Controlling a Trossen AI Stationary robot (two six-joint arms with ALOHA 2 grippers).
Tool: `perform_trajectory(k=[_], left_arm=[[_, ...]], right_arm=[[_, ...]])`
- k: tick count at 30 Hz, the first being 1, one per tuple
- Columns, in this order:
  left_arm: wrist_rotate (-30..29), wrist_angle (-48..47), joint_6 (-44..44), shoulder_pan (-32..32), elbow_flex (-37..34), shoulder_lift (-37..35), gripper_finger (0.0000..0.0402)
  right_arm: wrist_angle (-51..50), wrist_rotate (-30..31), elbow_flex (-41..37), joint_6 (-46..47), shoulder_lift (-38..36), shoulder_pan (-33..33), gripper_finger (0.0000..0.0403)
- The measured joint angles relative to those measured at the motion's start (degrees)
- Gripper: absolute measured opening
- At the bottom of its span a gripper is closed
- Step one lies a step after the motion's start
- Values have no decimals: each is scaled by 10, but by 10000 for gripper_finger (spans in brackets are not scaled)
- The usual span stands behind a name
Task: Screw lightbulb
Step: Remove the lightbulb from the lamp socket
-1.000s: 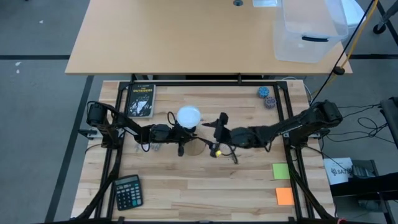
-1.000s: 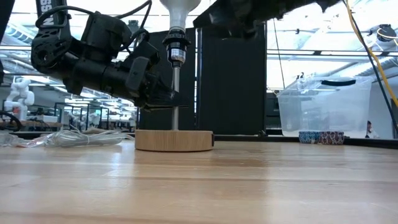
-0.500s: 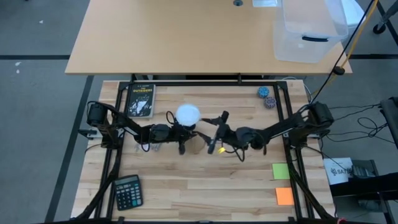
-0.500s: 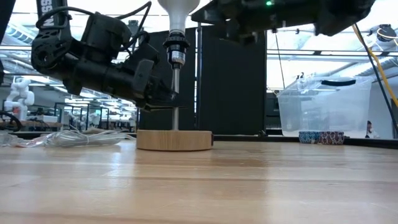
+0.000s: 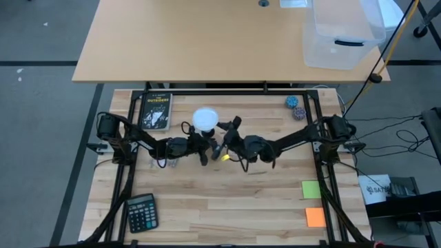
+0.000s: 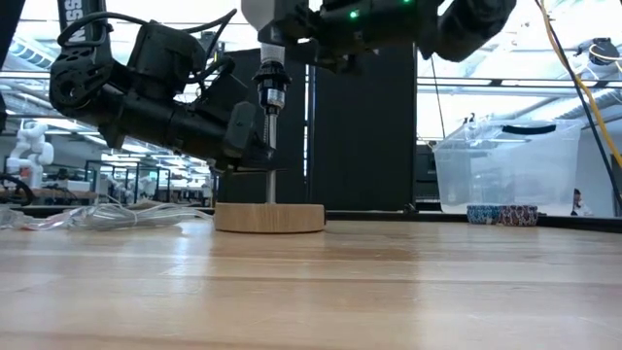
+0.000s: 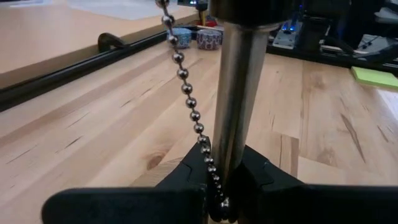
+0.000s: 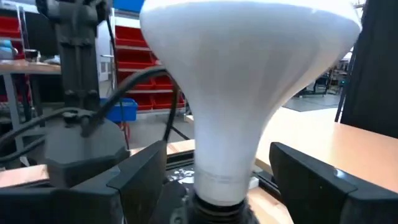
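The lightbulb (image 8: pixel 249 93) stands upright, dome uppermost, its narrow neck seated in the black socket (image 6: pixel 269 83) at the head of a slim metal stem (image 7: pixel 239 106); its long axis is vertical, in line with the stem, which rises from a round wooden base (image 6: pixel 269 217) on the counter (image 5: pixel 227 207); in the high view the lightbulb (image 5: pixel 205 119) shows as a white disc near the counter's middle, between the two arms.

The right tool (image 8: pixel 205 168) is the nearer to the lightbulb; its fingers (image 8: pixel 317 180) are spread wide, one on each side of the neck, apart from it, not yet gripping; the lightbulb thus lies between and just above these fingers, the tool approaching level from the right.

The left tool (image 7: pixel 224 186) sits lower, pressed together on the stem just above the base, steadying the stand; a bead chain (image 7: pixel 186 81) hangs beside the stem.

Judgement: the coming move turns on the right fingers closing squarely across the vertical axis; an off-centre grip risks tilting the stand.
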Motion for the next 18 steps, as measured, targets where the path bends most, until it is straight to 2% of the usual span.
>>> perform_trajectory(k=[6,9,18], left_arm=[[-1,-2,0,-1,0,0,33],[-1,-2,0,-1,0,0,33],[2,-5,1,-1,1,0,33]], right_arm=[[-30,-41,26,5,5,-19,276],[-51,-60,34,6,5,-26,262],[-53,-92,37,21,5,-38,151]])
